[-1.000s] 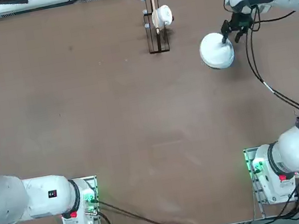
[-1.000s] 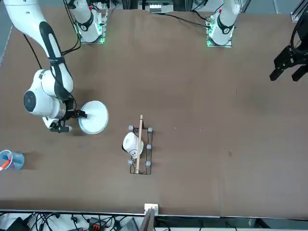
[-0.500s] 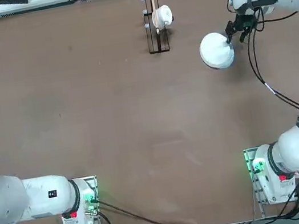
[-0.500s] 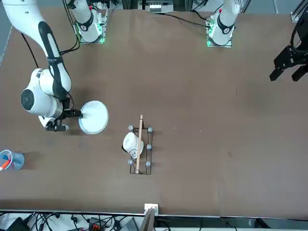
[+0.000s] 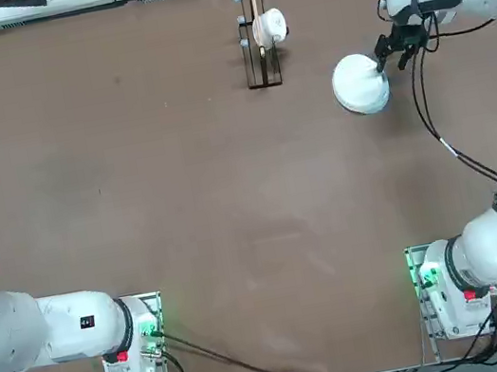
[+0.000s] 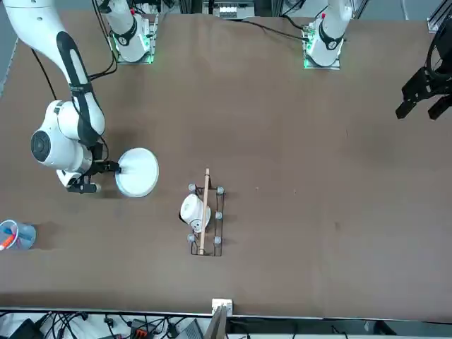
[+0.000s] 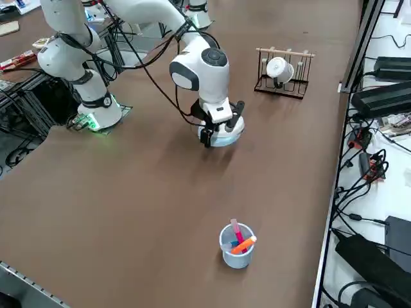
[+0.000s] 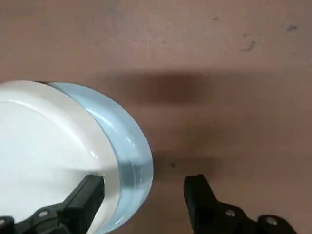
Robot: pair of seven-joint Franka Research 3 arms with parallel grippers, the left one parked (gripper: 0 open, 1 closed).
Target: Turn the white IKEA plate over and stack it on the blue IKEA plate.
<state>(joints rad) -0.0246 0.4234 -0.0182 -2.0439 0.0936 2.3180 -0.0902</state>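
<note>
Resting on the blue IKEA plate (image 8: 129, 146), the white IKEA plate (image 8: 44, 141) lies under one of the right gripper's (image 8: 146, 190) fingers (image 8: 87, 195) (spread wide, empty); the other finger stands beside both rims.

white IKEA plate (image 8: 44, 141) plain, round, sitting on the blue IKEA plate (image 8: 127, 146), pale blue rim showing along one edge, stack flat on table, far right side near the rack

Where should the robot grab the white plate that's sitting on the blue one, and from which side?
Best by its raised rim: the small round white plastic plate lies flat on the pale blue plastic plate, so only the edge offers a hold. The open right gripper sits at the side facing the blue cup, probably the easiest approach.
</note>
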